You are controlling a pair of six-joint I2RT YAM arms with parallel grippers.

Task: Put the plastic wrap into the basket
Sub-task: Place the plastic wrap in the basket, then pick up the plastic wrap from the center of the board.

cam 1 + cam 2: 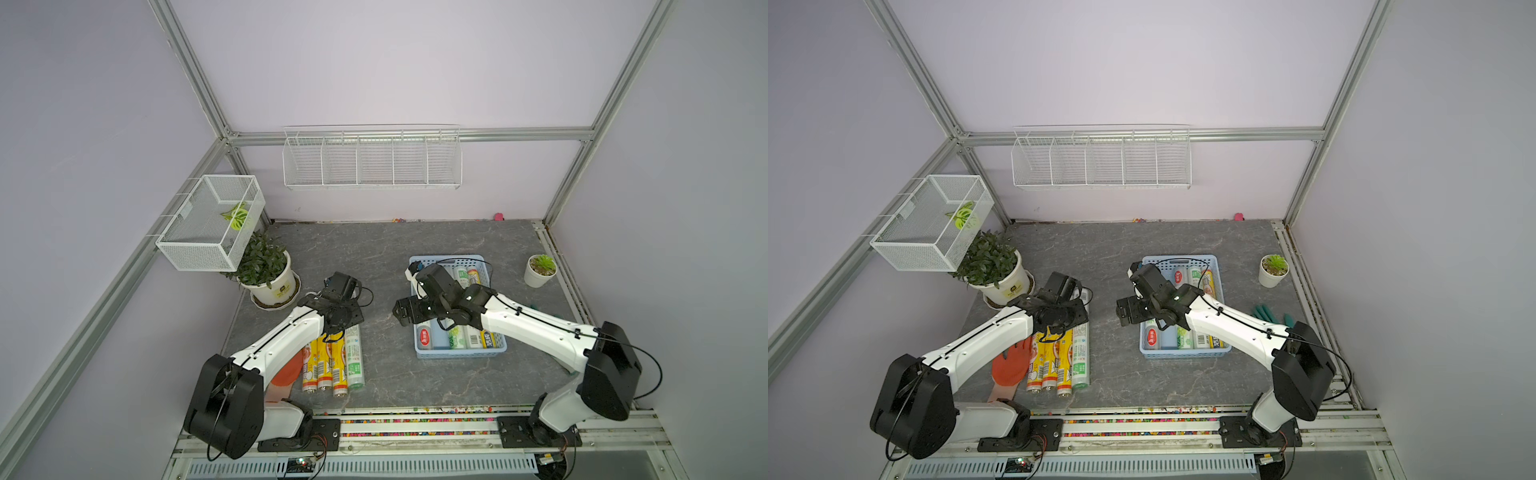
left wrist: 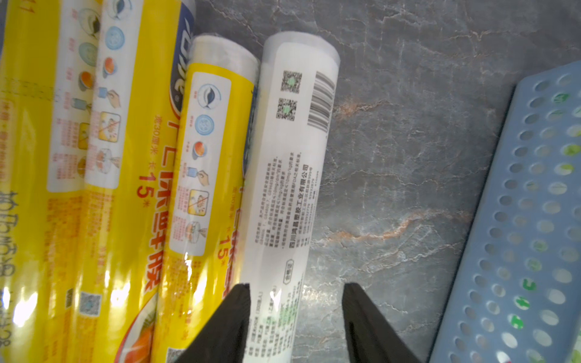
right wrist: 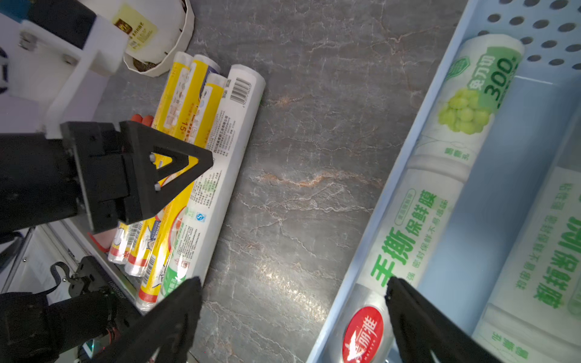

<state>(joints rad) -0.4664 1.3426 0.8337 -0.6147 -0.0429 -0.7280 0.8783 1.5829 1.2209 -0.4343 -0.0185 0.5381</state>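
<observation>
Seeing the left claw (image 2: 297,286) astride the whitish roll (image 2: 283,188) on the worktop (image 2: 408,157), jaws apart and nothing clamped yet, with a strip of bare stone on the side facing the basket (image 2: 518,220). Bit worried about the finger (image 2: 232,314) on the opposite side: sits right in the seam against the yellow rolls (image 2: 213,157), so could nip the nearest yellow one as well, or squirt the slick round whitish one sideways. Long and slim too, so might tip on the lift and clip the basket wall. Getting that seam from both wrist views; partly hidden in both top views behind the arm. Need the right wrist view for the right claw (image 3: 292,279): spread wide, empty, hanging over the basket's wall beside the stowed rolls (image 3: 456,125). Missing from the left wrist view but plain in a top view: the orange glove (image 1: 1011,365), beyond the yellow rolls from the left claw.
</observation>
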